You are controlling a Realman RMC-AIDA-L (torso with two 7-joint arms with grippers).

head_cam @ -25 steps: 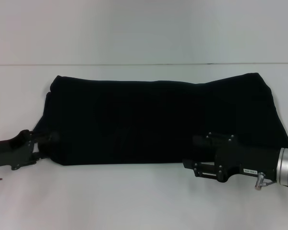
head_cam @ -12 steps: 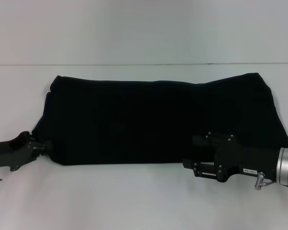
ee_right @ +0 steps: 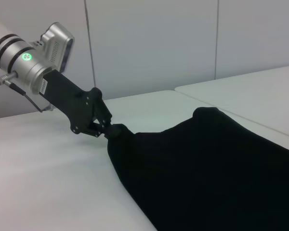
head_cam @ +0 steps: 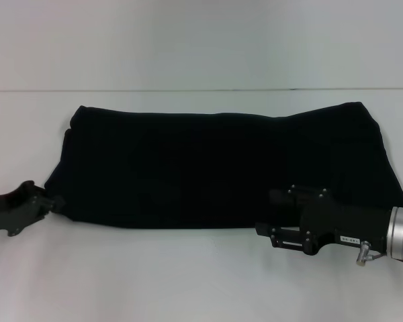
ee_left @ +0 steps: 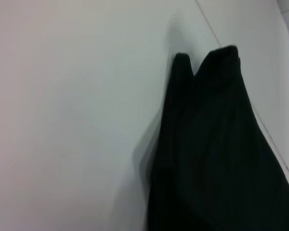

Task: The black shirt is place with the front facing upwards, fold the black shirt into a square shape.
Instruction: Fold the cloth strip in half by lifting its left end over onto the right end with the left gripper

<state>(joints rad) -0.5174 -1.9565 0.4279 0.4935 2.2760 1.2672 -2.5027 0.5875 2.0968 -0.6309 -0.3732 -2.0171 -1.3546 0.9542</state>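
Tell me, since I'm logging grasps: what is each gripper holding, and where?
The left gripper pinches the black shirt at its near left corner. The right gripper, open at the near edge, holds nothing.

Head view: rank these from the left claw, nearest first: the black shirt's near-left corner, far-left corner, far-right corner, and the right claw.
1. Near-left corner of the black cloth T-shirt: at the left claw itself.
2. Far-left corner: farther back, same side.
3. Right claw: at the near hem, right side.
4. Far-right corner: diagonally opposite.
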